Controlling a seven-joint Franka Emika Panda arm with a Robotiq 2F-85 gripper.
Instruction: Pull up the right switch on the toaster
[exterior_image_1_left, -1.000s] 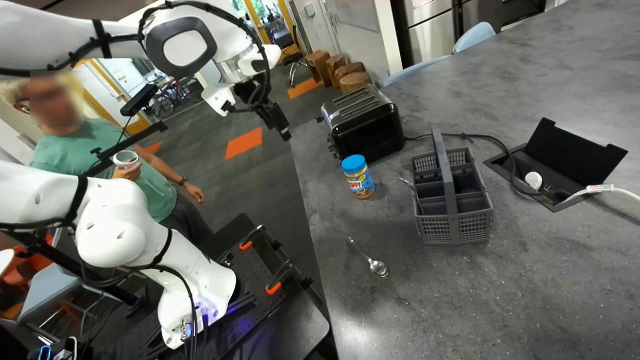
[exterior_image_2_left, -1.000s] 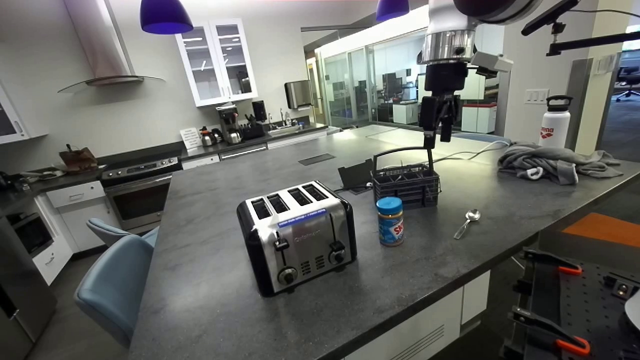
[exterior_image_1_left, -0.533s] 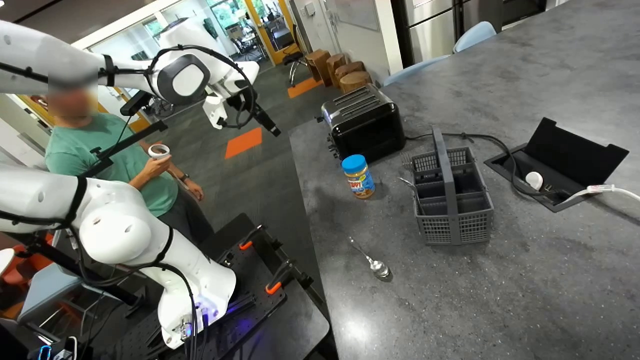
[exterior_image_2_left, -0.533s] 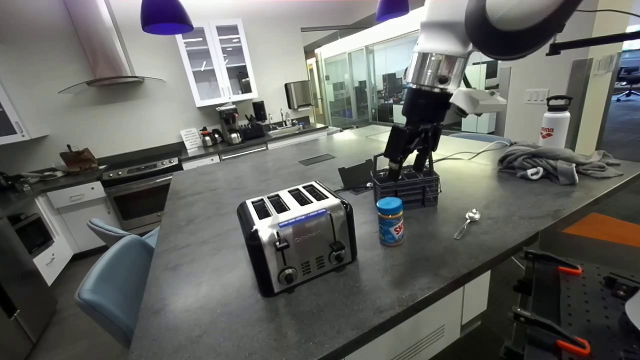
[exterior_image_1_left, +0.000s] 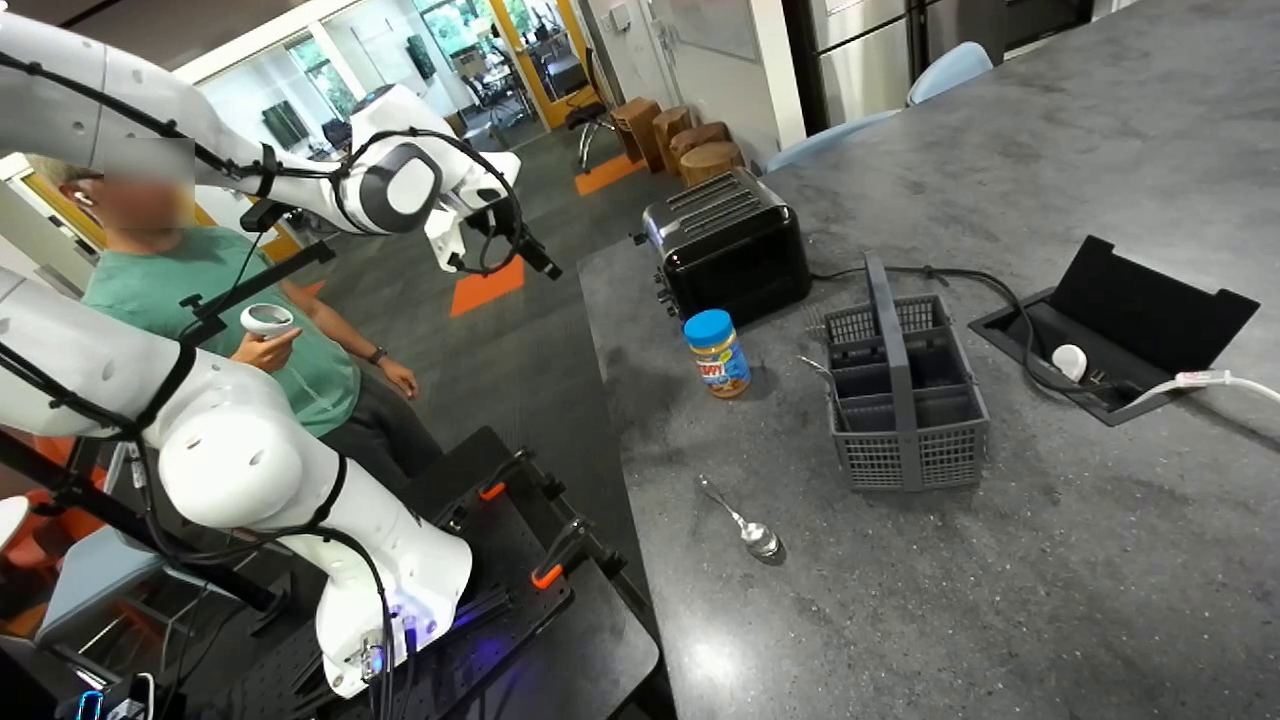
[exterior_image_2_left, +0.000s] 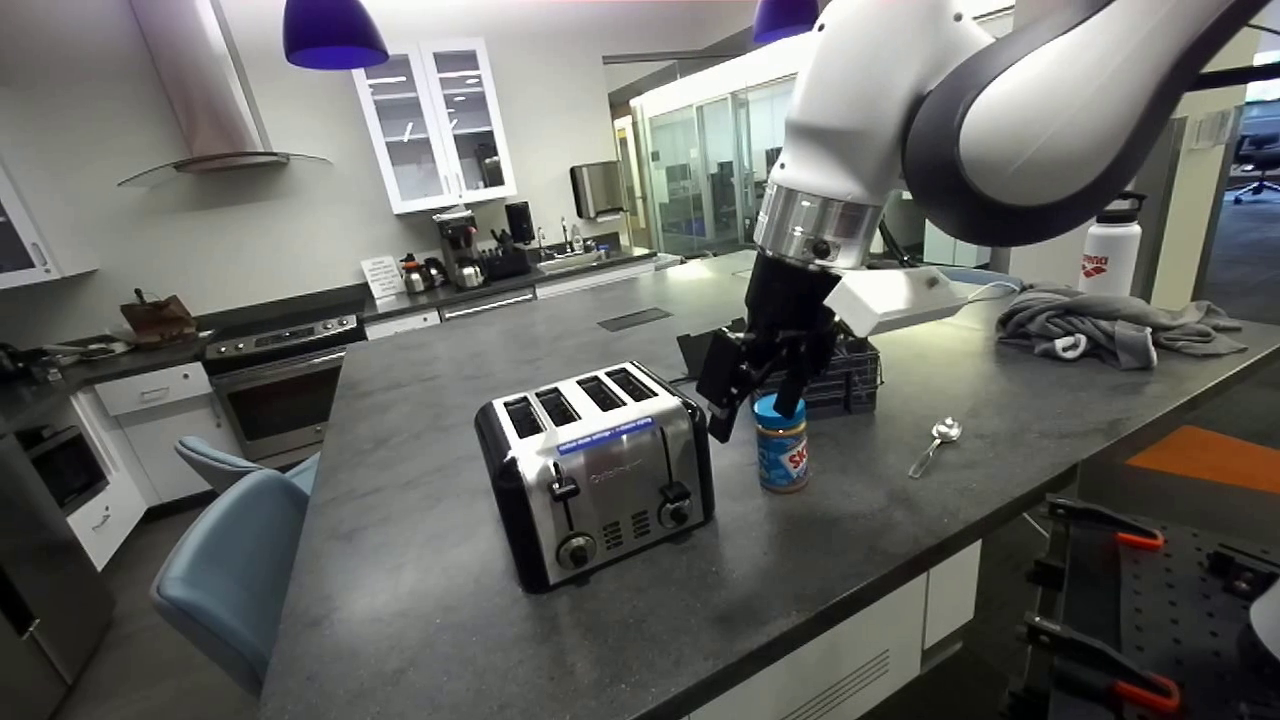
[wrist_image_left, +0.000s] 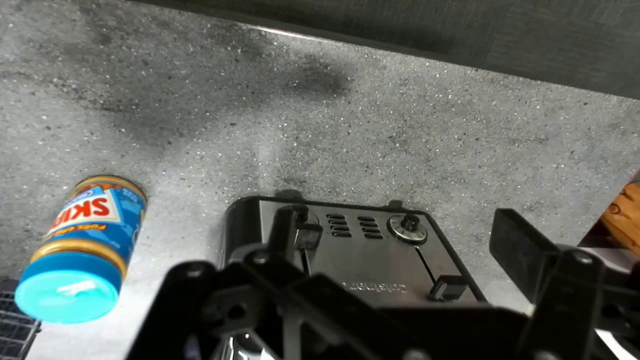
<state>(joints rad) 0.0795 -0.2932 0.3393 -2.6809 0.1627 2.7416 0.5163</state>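
Zero lift done, whole pull left

Brushed-metal four-slot toaster with black rounded ends (exterior_image_2_left: 600, 475) stands on the dark grey speckled surface (exterior_image_2_left: 430, 640), left of the round blue-lidded, blue-labelled jar (exterior_image_2_left: 781, 455) in an exterior view. Its right black block-shaped switch (exterior_image_2_left: 675, 492) sits low, just above the round metal dial (exterior_image_2_left: 675, 514); left black block-shaped switch (exterior_image_2_left: 563, 488) sits high. Target not raised yet.

Black two-finger hand (exterior_image_2_left: 755, 415): fingers (wrist_image_left: 517, 245) spread wide, nothing held. Wrist view shows one fingertip (wrist_image_left: 281, 230) just beside the right switch, but an exterior view puts the hand (exterior_image_1_left: 550, 270) apart from the toaster, so no contact.

Done, probably: rough positioning only. Remaining: line up on the right switch, hook under or pinch it, then raise it. Dial below likely leaves little finger room.
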